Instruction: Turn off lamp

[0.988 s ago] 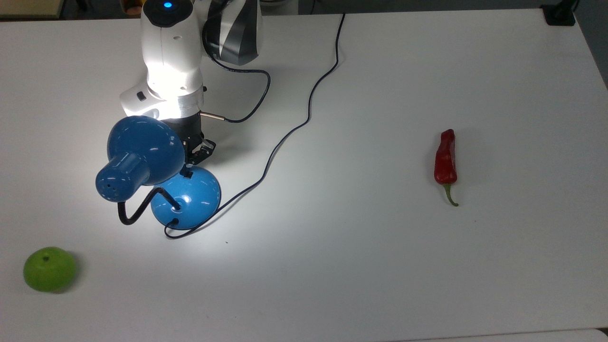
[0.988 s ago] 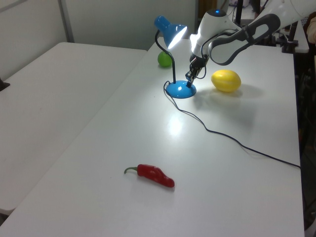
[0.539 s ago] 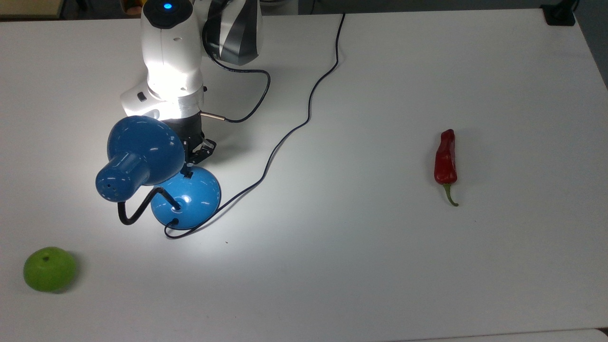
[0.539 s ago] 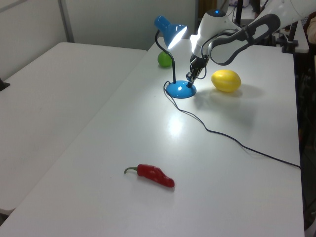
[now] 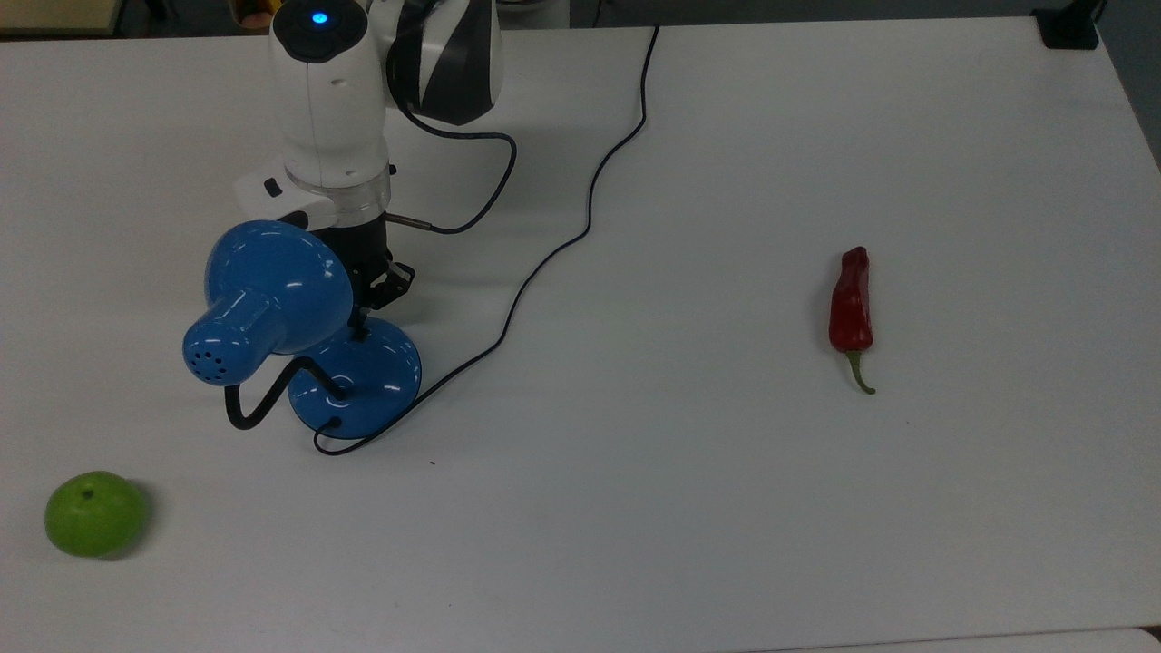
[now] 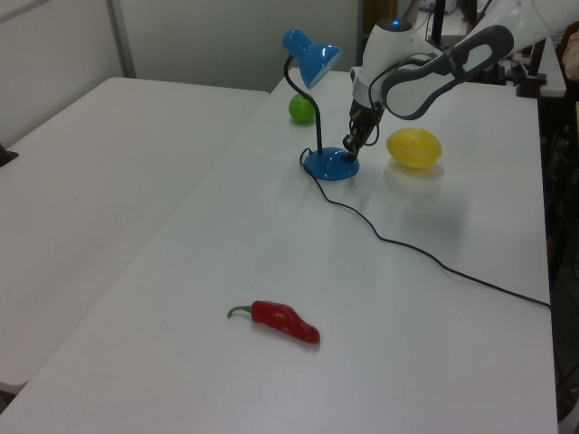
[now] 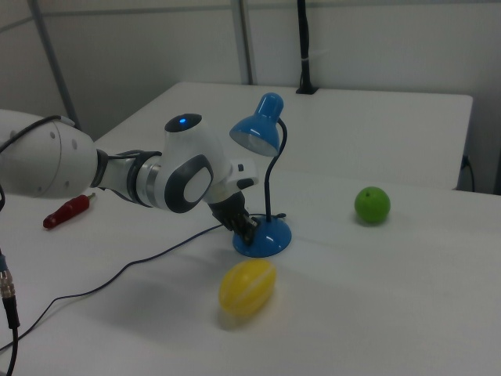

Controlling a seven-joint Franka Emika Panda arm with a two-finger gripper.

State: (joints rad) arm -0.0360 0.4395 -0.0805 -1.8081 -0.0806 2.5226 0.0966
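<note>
Lamp [image 5: 272, 304], glossy blue, sits unlit; gripper [image 5: 367, 313] fingers shut on nothing at its base.

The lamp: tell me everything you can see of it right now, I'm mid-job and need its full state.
The lamp is glossy blue, with a bell-shaped shade, a black gooseneck and a round domed base standing on the white table. No glow shows under the shade and no bright patch lies on the table, so it looks off. A thin black cord runs from the base across the table. The gripper is down at the base's edge in the top view, at the switch spot.
</note>
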